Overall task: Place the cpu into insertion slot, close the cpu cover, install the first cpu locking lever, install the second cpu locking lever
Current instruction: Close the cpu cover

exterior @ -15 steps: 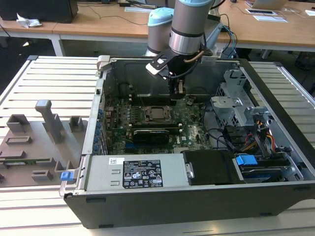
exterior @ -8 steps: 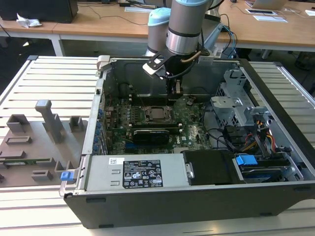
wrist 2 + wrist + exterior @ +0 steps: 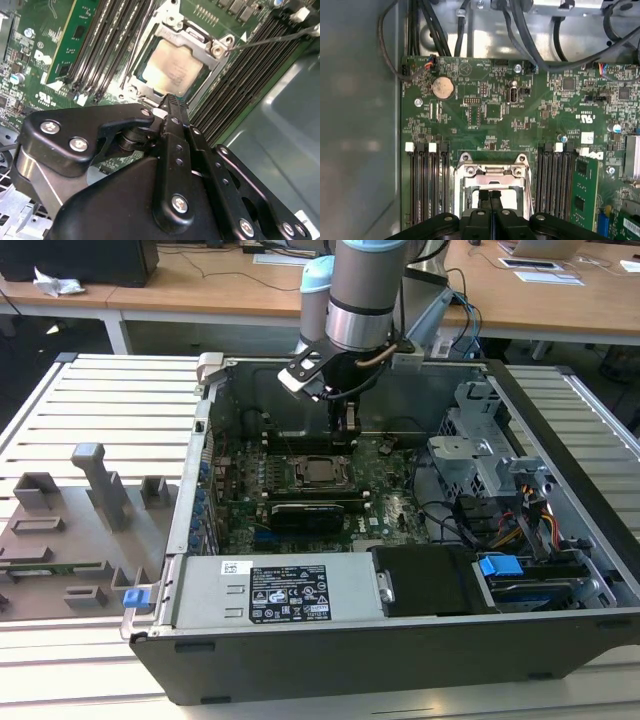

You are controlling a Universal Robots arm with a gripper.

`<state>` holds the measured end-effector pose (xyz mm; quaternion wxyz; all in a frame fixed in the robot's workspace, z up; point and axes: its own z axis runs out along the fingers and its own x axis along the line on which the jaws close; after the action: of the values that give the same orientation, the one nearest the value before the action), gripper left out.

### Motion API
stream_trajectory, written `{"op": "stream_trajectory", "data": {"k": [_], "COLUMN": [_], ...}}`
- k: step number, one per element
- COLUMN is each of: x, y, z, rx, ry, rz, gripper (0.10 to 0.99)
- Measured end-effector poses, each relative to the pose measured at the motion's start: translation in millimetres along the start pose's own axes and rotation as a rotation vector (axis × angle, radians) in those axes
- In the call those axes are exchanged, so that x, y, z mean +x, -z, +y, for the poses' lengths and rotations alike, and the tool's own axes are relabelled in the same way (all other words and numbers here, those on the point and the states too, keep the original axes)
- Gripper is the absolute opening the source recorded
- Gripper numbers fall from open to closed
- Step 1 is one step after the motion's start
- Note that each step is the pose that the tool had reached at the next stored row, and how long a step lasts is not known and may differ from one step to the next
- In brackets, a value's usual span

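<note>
The cpu (image 3: 172, 67) lies flat in the insertion slot (image 3: 322, 472), its dull metal top showing through the window of the cpu cover (image 3: 212, 47). The silver cover frame rests down around the chip. A thin metal lever (image 3: 280, 37) runs from the socket's corner out over the black memory slots. My gripper (image 3: 170, 101) hangs just above the socket's edge, fingertips (image 3: 484, 196) pressed together with nothing between them. In the exterior view the gripper (image 3: 347, 428) sits over the board just behind the socket. The first wrist view shows the slot's frame (image 3: 470, 175) right beyond the fingertips.
Rows of black memory slots (image 3: 427, 185) flank the socket, with a green memory card (image 3: 582, 195) in one. The case holds a power supply (image 3: 270, 595), a drive cage (image 3: 480, 460) and cables (image 3: 520, 35). Grey fixtures (image 3: 90, 500) stand on the table at the exterior view's left.
</note>
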<state>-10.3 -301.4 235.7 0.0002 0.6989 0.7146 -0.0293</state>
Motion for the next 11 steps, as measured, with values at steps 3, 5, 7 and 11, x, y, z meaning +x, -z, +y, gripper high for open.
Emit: {"op": "stream_trajectory", "data": {"k": [3, 5, 7, 11], "x": [0.1, 0.2, 0.3, 0.4], "y": [-0.3, -0.5, -0.7, -1.0], "z": [-4.7, -7.4, -11.5, -16.6], "rx": [0.000, 0.000, 0.000, 0.000], "ry": [0.000, 0.000, 0.000, 0.000], "rz": [0.0001, 0.0001, 0.0002, 0.0001], "gripper": [0.106, 0.106, 0.106, 0.106]}}
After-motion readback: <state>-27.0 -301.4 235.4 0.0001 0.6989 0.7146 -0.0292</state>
